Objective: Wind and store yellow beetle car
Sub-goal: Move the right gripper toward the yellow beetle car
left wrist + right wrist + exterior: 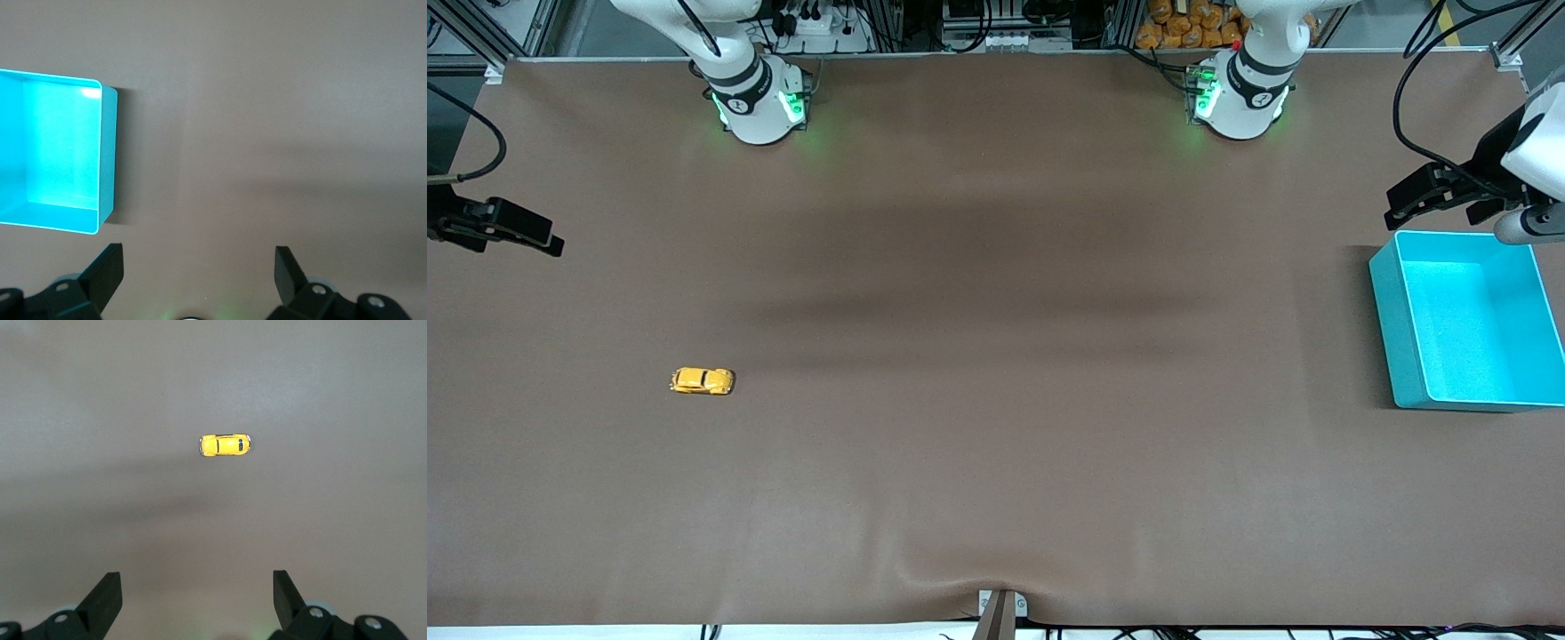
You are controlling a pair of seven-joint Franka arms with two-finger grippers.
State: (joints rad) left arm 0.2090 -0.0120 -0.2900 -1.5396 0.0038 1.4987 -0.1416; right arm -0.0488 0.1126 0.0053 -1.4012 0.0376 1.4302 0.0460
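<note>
The yellow beetle car (703, 380) stands on its wheels on the brown table, toward the right arm's end. It also shows in the right wrist view (225, 445), well clear of the fingertips. My right gripper (547, 236) is open and empty, up in the air over the table's edge at the right arm's end. My left gripper (1396, 206) is open and empty, in the air over the table beside the teal bin's (1385, 302) corner. The left wrist view shows my left gripper (199, 257) over bare table, with the empty bin (108, 153) to one side.
The brown mat (996, 311) covers the whole table, with a slight wrinkle at its near edge (960, 582). The two arm bases (760, 102) (1240, 98) stand along the table's farthest edge. A small bracket (1000, 609) sits at the near edge.
</note>
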